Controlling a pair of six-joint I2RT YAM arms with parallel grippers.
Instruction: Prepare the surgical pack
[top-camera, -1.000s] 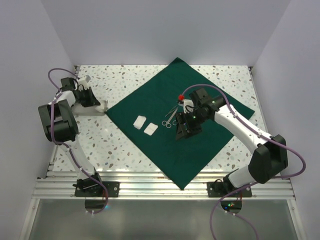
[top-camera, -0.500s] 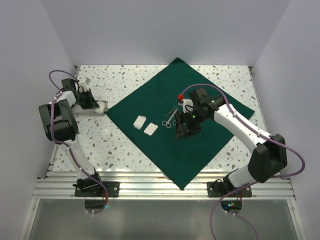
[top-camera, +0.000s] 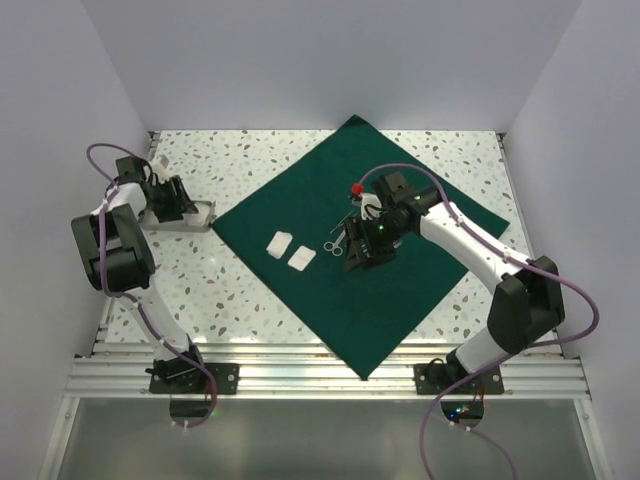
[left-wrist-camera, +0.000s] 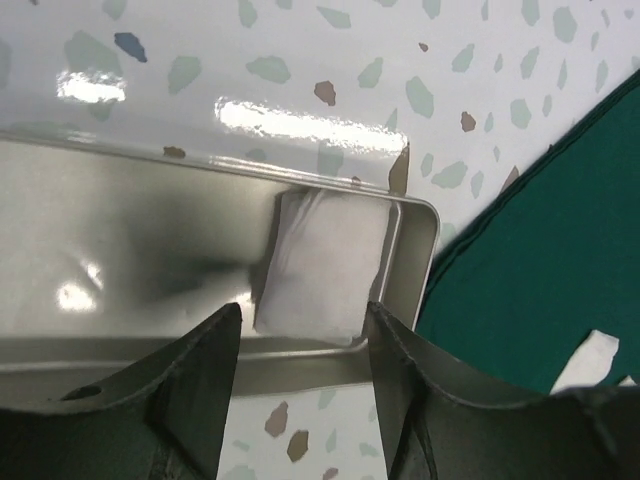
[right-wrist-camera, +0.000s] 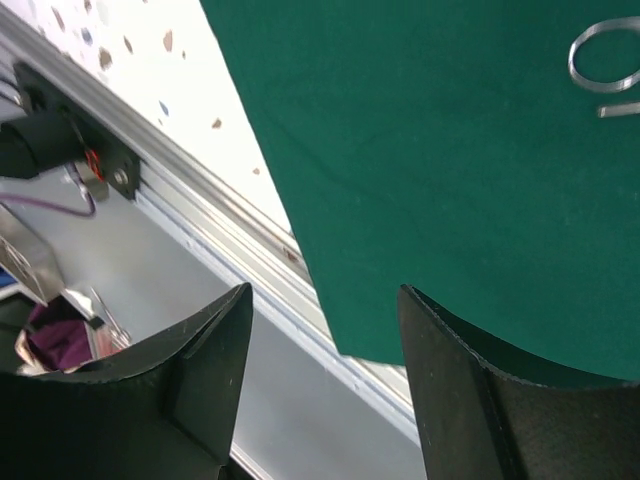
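The dark green drape (top-camera: 370, 250) lies flat as a diamond on the table. Two white gauze squares (top-camera: 290, 251) rest on its left part, with silver scissor-like instruments (top-camera: 337, 240) beside them. My right gripper (top-camera: 358, 258) hovers open just right of the instruments; in its wrist view the right gripper (right-wrist-camera: 325, 300) holds nothing, and one instrument's ring handle (right-wrist-camera: 605, 65) lies on the drape (right-wrist-camera: 450, 150). My left gripper (left-wrist-camera: 300, 330) is open over the metal tray (left-wrist-camera: 130, 250), and a gauze square (left-wrist-camera: 320, 265) lies loose in the tray's corner just beyond the fingertips.
The metal tray (top-camera: 205, 212) sits at the far left of the speckled table, close to the drape's left corner. A small red part sits on the right arm's wrist. An aluminium rail (top-camera: 330, 375) runs along the near edge. White walls enclose three sides.
My left gripper has opened and drawn back a little left over the tray; the gauze it carried now lies in the tray's corner. The right gripper has shifted slightly left.
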